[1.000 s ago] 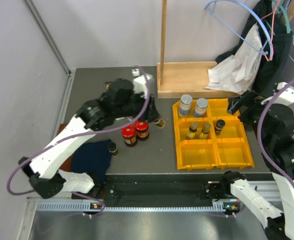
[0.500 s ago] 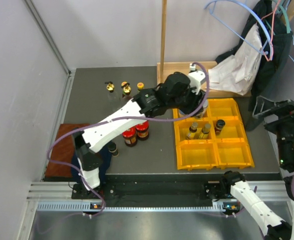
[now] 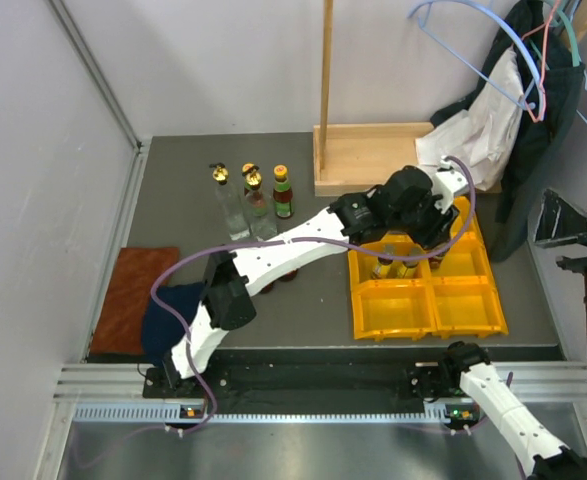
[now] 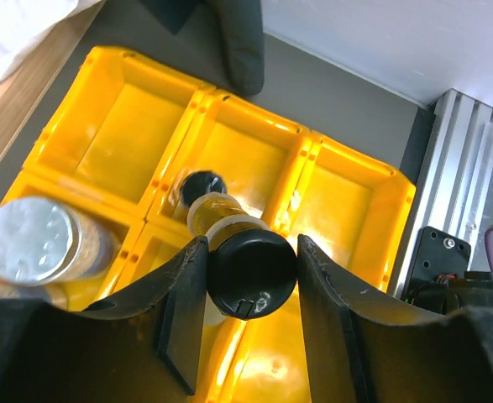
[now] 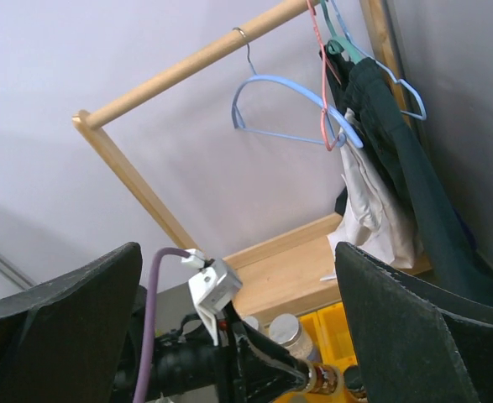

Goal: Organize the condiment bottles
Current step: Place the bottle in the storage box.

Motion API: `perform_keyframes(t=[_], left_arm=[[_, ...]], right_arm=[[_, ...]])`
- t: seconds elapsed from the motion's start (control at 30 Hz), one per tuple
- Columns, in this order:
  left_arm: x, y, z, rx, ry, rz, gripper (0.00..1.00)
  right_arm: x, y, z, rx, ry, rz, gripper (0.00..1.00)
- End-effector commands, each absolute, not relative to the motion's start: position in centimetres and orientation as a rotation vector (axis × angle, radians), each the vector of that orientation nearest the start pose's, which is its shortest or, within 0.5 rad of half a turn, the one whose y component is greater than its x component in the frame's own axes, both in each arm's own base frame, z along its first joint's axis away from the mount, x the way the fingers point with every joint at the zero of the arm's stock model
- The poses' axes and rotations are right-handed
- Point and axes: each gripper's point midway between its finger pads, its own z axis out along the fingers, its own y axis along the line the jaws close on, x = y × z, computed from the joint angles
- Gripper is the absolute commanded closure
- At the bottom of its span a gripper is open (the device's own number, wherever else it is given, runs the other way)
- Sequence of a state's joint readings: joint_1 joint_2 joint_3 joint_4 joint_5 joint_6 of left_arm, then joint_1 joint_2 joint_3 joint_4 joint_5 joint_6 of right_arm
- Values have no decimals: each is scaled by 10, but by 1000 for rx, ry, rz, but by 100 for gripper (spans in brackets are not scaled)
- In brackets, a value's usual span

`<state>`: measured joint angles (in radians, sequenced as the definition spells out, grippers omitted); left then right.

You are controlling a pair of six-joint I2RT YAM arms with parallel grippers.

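Currently the left claw (image 4: 250,262) grips a dark-capped bottle (image 4: 222,227) directly above the yellow bin (image 4: 372,197). The bottle's long axis runs in line with the claw, base toward the compartments below. The right claw (image 5: 242,311) stands wide open and empty, well off to the right.

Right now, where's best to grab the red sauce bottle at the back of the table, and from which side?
Probably the body of the red sauce bottle, just under its neck, coming from its right. It stands upright, a clear gold-stoppered bottle crowds its left, and the table is bare on its right, leaving room for the jaws.
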<state>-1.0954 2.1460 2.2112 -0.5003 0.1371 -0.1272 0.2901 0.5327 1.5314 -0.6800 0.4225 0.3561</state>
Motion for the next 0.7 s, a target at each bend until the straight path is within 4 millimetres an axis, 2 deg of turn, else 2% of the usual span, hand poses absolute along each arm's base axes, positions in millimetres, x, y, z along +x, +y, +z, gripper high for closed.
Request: perform_keyframes(t=[0.0,0.27,0.43,0.67], left_arm=[[243,-586,315,1099,1616,-994,100],[236,-604,284,1163,1631,-976,100],[233,-609,270,1183,1645,-964,100],[235,-614,240,1204,1695,-941,100]], right_arm=[[118,-23,526,375,1192,294,4],[117,-21,509,380,1226,301,3],[121,-20,500,379,1251,293,3],[123,-20,494,381,1265,287,3]])
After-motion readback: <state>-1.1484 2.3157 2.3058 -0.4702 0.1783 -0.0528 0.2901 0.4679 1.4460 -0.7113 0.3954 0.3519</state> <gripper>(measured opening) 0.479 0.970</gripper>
